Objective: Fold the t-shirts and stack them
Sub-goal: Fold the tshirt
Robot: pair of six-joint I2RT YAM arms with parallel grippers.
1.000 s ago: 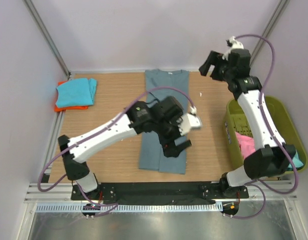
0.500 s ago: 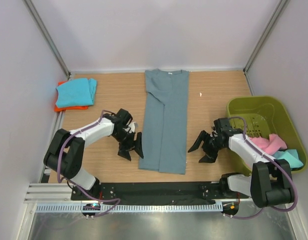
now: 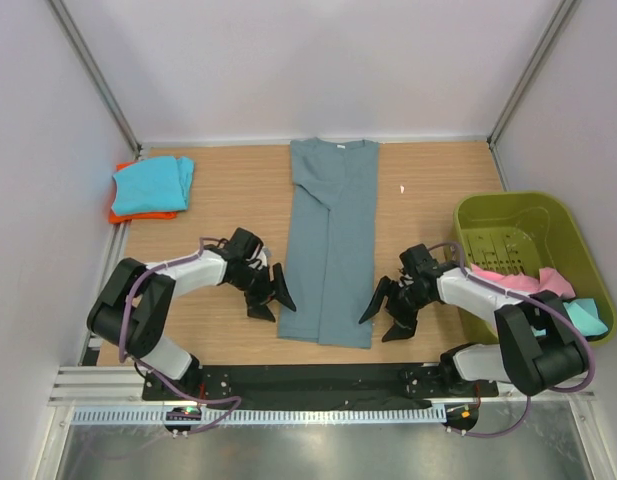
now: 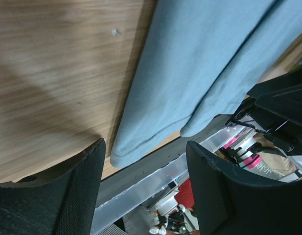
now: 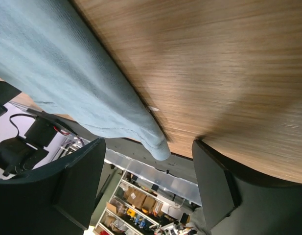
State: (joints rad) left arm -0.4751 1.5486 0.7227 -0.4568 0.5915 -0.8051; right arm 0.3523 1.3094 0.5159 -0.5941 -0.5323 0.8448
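Note:
A slate blue-grey t-shirt [image 3: 330,240] lies folded lengthwise into a long strip down the middle of the table, collar at the far end. My left gripper [image 3: 272,300] sits low at its near left corner, open. In the left wrist view that corner [image 4: 128,147] lies just ahead of the gripper [image 4: 146,188], with nothing between the fingers [image 4: 67,196]. My right gripper [image 3: 380,322] is open at the near right corner. That corner [image 5: 153,139] shows just ahead of the gripper [image 5: 146,188], ungripped.
A folded turquoise t-shirt [image 3: 154,184] rests on an orange one [image 3: 116,214] at the far left. The olive-green basket [image 3: 518,215] at the right holds a pink shirt [image 3: 513,285] and a turquoise one [image 3: 588,315]. The table's near edge and metal rail [image 3: 318,385] are just behind both grippers.
Both arms have come down from high positions to the table. In the last half second each gripper slid inward to a near corner of the blue-grey shirt, jaws narrowing slightly.

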